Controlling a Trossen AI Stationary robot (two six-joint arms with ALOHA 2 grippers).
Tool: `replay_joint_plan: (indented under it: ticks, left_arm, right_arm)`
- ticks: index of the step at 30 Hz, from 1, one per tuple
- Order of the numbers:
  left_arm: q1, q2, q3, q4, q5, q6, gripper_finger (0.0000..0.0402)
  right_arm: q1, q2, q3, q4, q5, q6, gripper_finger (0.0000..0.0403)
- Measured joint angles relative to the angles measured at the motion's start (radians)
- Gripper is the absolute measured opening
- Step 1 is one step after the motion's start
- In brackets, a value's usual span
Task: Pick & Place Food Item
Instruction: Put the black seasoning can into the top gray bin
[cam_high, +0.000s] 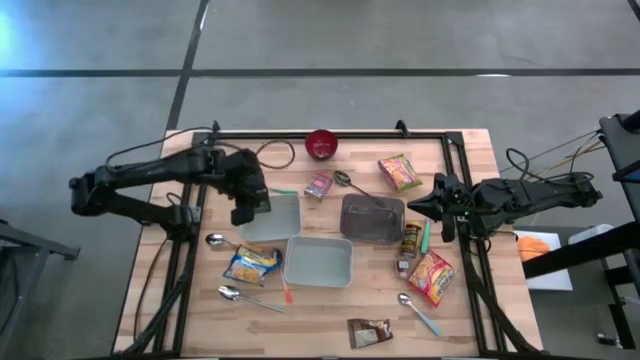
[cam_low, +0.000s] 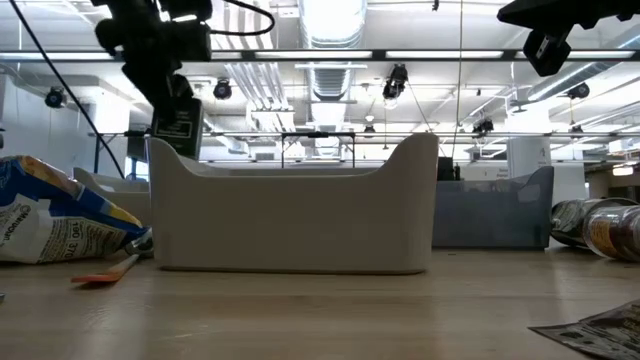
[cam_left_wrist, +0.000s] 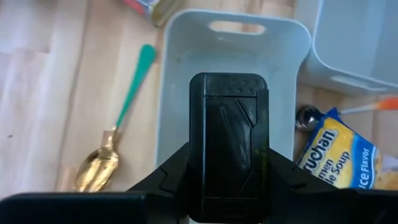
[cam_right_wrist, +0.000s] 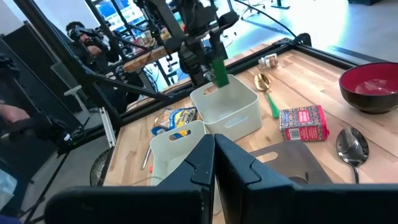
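Your wooden table (cam_high: 470, 160) carries three containers in the middle. There is a pale bin (cam_high: 282, 220) on the left, a second pale bin (cam_high: 318, 262) just in front of it, and a dark tray (cam_high: 372, 218) to the right.

The left arm reaches in over the first pale bin. Its claw, the left gripper (cam_high: 250, 207), is pinching a dark packet (cam_left_wrist: 229, 143) with green on it. The packet hangs upright above the open bin, clear of its floor as far as you can judge.

The right gripper (cam_high: 428, 208) waits near the right edge of the table, fingers pressed together and holding nothing.

You look to be in the placing step: the food item is picked and lined up over its container, not yet let go. The next move calls for lowering the packet between the bin walls, then spreading the fingers and lifting straight up. Keep clear of the near wall, the soup packet (cam_high: 250, 265) lying just beside the bin, and the green-handled spoon (cam_left_wrist: 118, 137) on its other side.
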Motion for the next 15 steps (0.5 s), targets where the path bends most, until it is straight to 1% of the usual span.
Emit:
replay_joint_plan:
  ticks: [6,15]
  left_arm:
    - [-0.066,-0.001,-0.11,0.097,-0.038,-0.054,0.012]
    - [-0.075,-0.001,-0.279,0.213,-0.087,-0.095,0.012]
  right_arm:
    - [0.0,0.0,0.0,0.0,0.0,0.0,0.0008]
    - [0.0,0.0,0.0,0.001,0.0,0.0,0.0008]
